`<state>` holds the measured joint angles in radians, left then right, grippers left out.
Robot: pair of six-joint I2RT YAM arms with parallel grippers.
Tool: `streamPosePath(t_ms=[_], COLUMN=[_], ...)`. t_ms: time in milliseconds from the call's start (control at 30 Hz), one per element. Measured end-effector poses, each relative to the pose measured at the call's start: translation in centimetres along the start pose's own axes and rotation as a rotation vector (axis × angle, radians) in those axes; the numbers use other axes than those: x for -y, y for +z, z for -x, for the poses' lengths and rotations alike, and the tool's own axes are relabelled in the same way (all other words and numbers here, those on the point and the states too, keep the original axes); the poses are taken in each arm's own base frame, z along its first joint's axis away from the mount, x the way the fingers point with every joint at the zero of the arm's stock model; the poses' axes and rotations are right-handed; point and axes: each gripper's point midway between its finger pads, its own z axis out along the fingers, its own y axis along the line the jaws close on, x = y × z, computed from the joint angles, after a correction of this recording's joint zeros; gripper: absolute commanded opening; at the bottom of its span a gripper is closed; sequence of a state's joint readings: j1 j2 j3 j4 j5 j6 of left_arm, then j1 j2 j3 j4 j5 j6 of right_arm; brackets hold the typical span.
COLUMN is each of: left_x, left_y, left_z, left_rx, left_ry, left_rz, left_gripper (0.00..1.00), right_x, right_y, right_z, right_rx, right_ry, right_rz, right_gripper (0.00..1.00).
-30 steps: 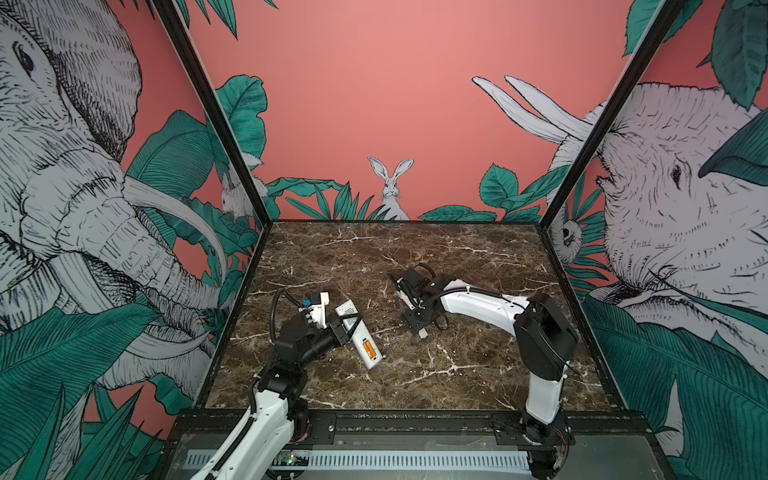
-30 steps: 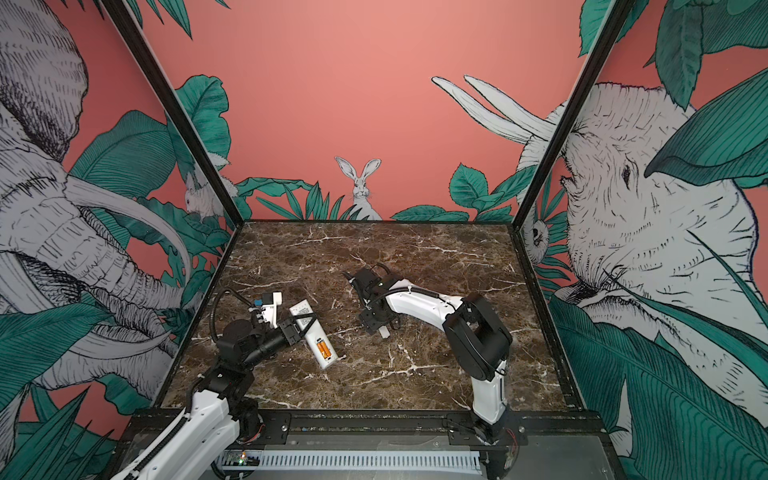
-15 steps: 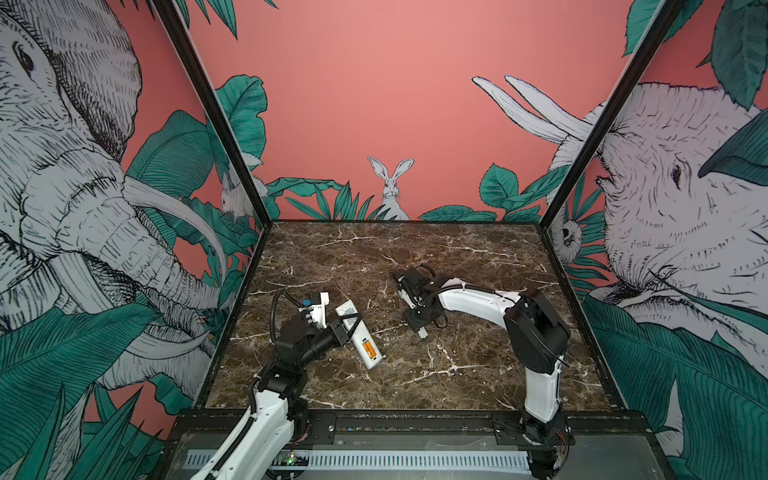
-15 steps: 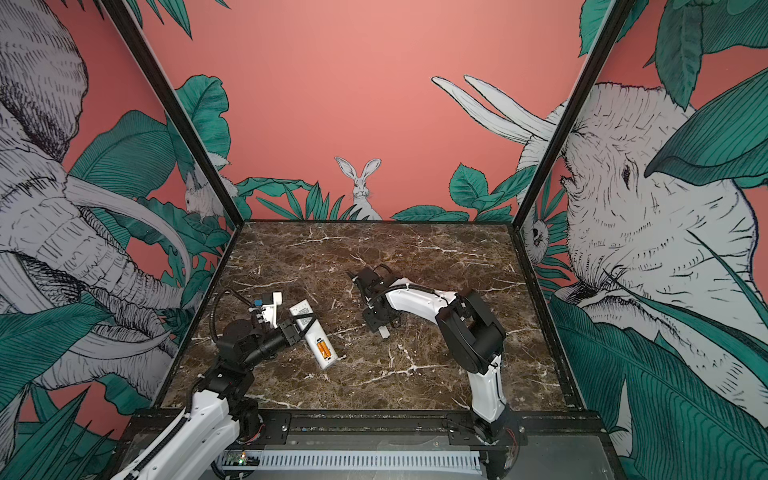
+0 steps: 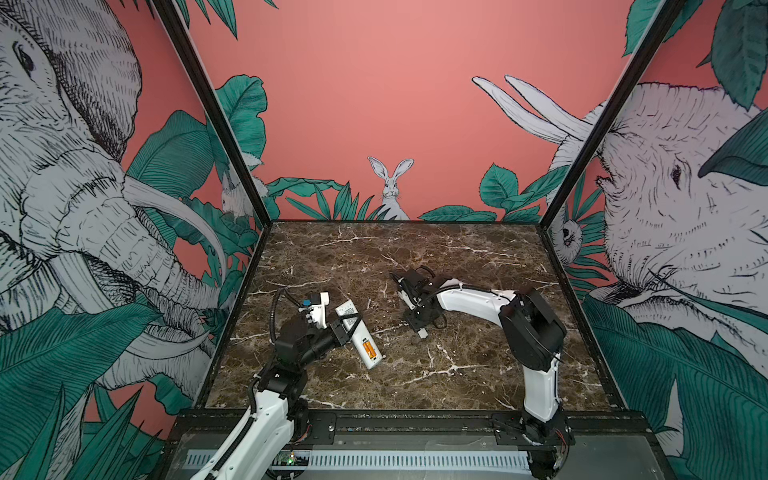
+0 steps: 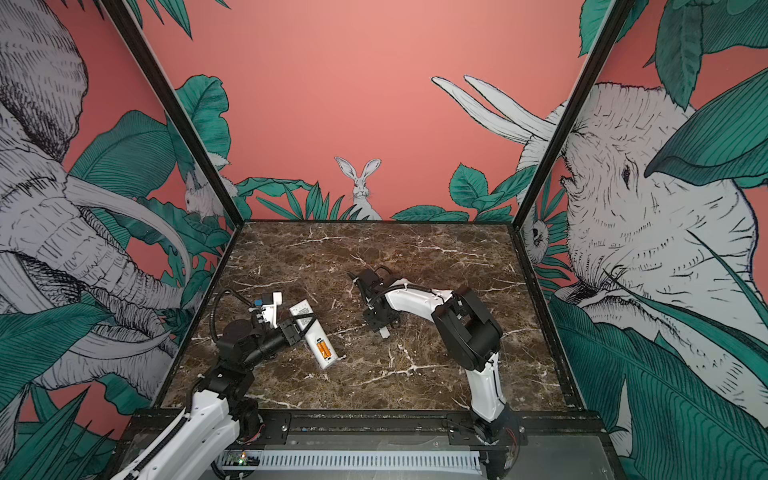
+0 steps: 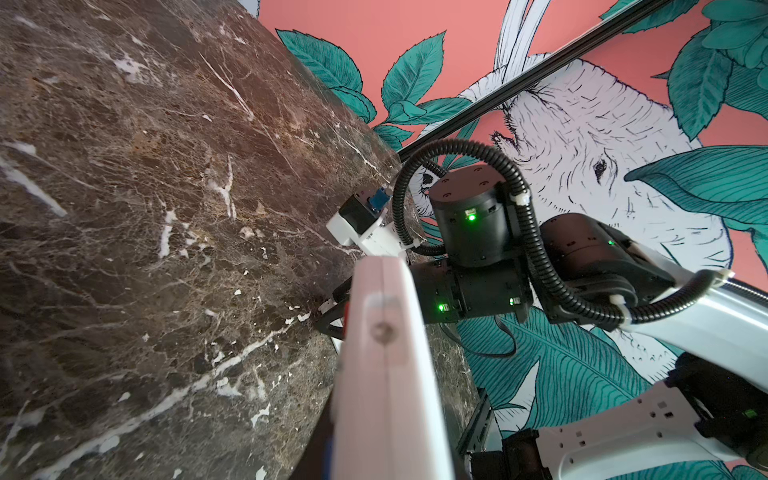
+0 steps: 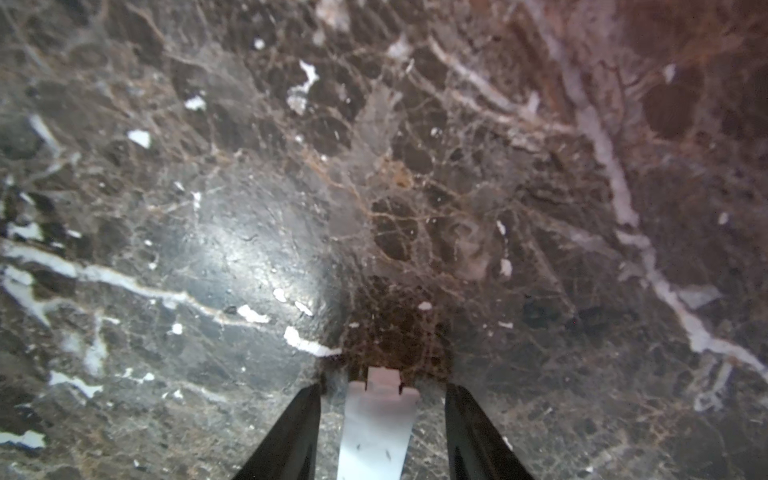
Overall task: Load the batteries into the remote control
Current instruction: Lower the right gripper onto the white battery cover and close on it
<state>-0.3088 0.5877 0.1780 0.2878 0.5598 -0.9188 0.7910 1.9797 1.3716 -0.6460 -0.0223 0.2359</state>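
Observation:
The white remote control (image 5: pixel 356 332) (image 6: pixel 312 330) is held back side up and slanted over the left of the table, with my left gripper (image 5: pixel 345 327) (image 6: pixel 300 326) shut on its middle. Two orange batteries (image 5: pixel 368 348) (image 6: pixel 323 348) lie side by side in its open compartment. In the left wrist view the remote control (image 7: pixel 386 374) fills the foreground edge-on and hides the jaws. My right gripper (image 5: pixel 419 327) (image 6: pixel 380 325) (image 8: pixel 383 388) points down at mid-table, open, its jaws either side of a small pale cover piece (image 5: pixel 423 333) (image 6: pixel 385 333) (image 8: pixel 376 419) with a gap on each side.
The dark marble table (image 5: pixel 415 257) is enclosed by patterned walls on three sides, with a black frame rail (image 5: pixel 415 419) along the front edge. The right arm's elbow (image 5: pixel 532 328) stands high over the right half.
The right arm's elbow has shifted slightly left, and the right jaws have drawn closer around the cover piece. The left arm and the remote have not moved.

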Motion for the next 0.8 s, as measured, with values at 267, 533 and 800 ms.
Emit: streamPosePath(t_ms=[267,533,800], left_x=[0.02,0.08,0.07], left_y=[-0.01,-0.05,-0.06], left_z=[0.01,0.03,0.01], left_rx=[0.001,0.002,0.002], left_ry=[0.001,0.002,0.002], left_rz=[-0.001,-0.003,-0.002], left_gripper=[0.0,0.0,0.0], right_x=[-0.12,0.0,0.05], right_y=[0.29,0.37,0.41], right_z=[-0.14,-0.11,-0.09], right_rx=[-0.006,-0.004,-0.002], right_ry=[0.001,0.008,0.009], right_rz=[0.008,0.011,0.011], right_gripper=[0.41,0.36,0.29])
